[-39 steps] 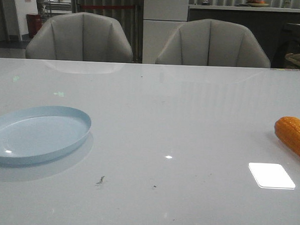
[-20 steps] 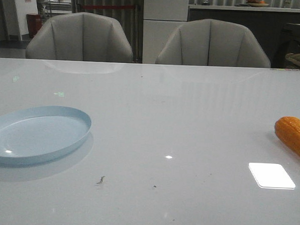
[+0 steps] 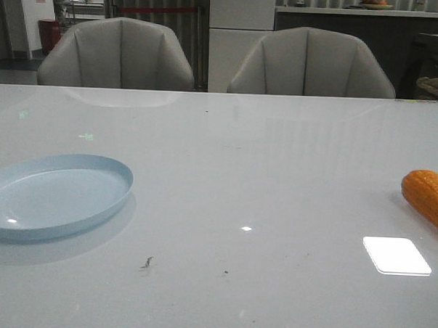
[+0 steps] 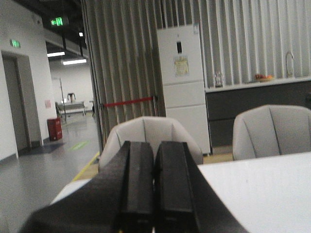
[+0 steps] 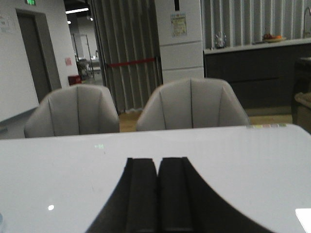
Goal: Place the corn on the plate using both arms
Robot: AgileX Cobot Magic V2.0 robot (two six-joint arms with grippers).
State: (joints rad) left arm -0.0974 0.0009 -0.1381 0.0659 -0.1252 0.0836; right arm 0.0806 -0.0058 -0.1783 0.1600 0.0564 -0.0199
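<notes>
The orange corn (image 3: 428, 197) lies on the white table at the right edge of the front view, partly cut off by the frame. The pale blue plate (image 3: 102, 170) sits empty at the left of the table. Neither arm shows in the front view. My left gripper (image 4: 154, 145) is shut and empty, pointing level over the table's left edge toward the chairs. My right gripper (image 5: 157, 161) is shut and empty, held level above the table. Neither wrist view shows the corn, and only the right one shows a bit of the plate.
Two grey chairs (image 3: 118, 54) (image 3: 311, 63) stand behind the table's far edge. A bright light reflection (image 3: 396, 255) lies on the table near the corn. Small dark specks (image 3: 148, 262) mark the near middle.
</notes>
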